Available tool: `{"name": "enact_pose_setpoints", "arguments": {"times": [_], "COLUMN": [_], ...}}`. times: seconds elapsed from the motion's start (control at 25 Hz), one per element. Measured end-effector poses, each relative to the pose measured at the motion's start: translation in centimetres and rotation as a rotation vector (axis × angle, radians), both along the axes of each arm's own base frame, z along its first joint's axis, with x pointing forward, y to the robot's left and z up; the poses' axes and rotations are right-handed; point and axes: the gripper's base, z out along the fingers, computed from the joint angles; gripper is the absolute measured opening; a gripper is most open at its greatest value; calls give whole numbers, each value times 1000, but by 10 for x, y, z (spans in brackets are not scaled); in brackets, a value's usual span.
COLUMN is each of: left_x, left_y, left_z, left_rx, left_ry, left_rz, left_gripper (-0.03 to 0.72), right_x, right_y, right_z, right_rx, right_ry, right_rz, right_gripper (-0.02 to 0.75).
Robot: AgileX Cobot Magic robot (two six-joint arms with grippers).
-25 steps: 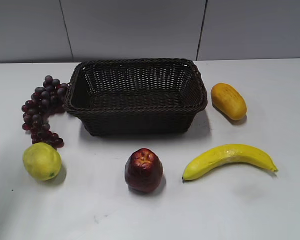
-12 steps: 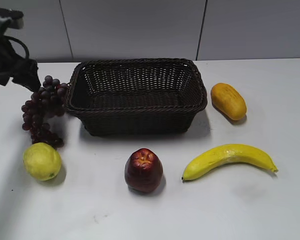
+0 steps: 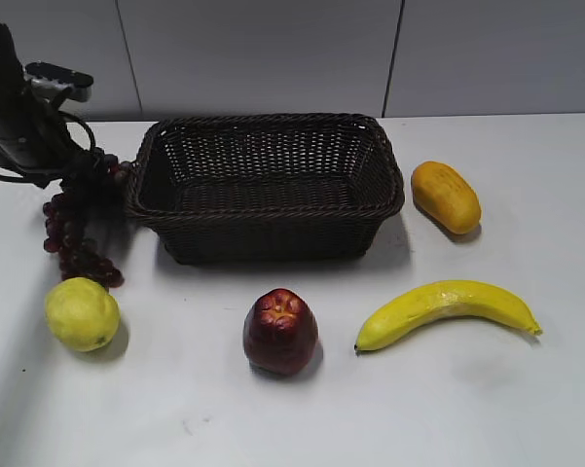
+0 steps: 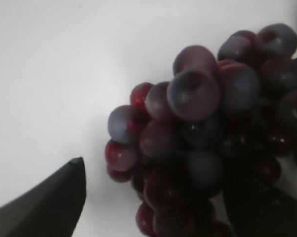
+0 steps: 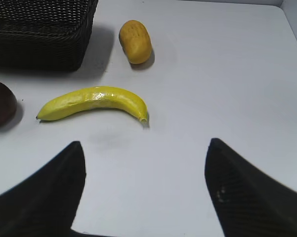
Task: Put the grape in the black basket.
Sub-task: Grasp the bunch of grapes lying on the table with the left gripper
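Observation:
The grape (image 3: 73,238) is a long dark purple-red bunch lying on the white table just left of the black basket (image 3: 273,241), a large woven wicker basket with nothing in it. My left gripper (image 3: 86,167) has come down on the bunch's far end, next to the basket's left rim. In the left wrist view the grape (image 4: 197,98) fills the right half of the frame and my left gripper (image 4: 158,168) is open, one finger on each side of the bunch's lower part; the left finger is clear of the grapes. My right gripper (image 5: 143,148) is open and empty above bare table.
A yellow-green fruit (image 3: 82,313) lies in front of the grape. A dark red apple (image 3: 280,331) sits in front of the basket. A banana (image 3: 446,309) and an orange-yellow fruit (image 3: 446,197) lie to the right; both show in the right wrist view, banana (image 5: 94,102) and fruit (image 5: 135,41).
My left arm has come into view from the upper left and moved down and right onto the far end of the grape bunch. The fruit and basket have not moved.

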Motion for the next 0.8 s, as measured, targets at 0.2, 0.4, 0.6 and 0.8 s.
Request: {"name": "enact_pose_setpoints", "arguments": {"times": [0.2, 0.4, 0.6, 0.8], "left_x": [6, 8, 9, 9], "left_y": [-3, -3, -5, -5], "left_z": [-13, -19, -18, -18], "left_rx": [6, 2, -27, -30], "left_ry": [0, -2, -10, -13], "left_rz": [-22, -19, 1, 3], "left_gripper": [647, 579, 276, 232], "right_x": [0, 0, 0, 0], "right_y": [0, 0, 0, 0], "right_z": [0, 0, 0, 0], "right_rx": [0, 0, 0, 0], "right_ry": [0, 0, 0, 0], "right_rz": [0, 0, 0, 0], "right_gripper": [572, 572, 572, 572]}}
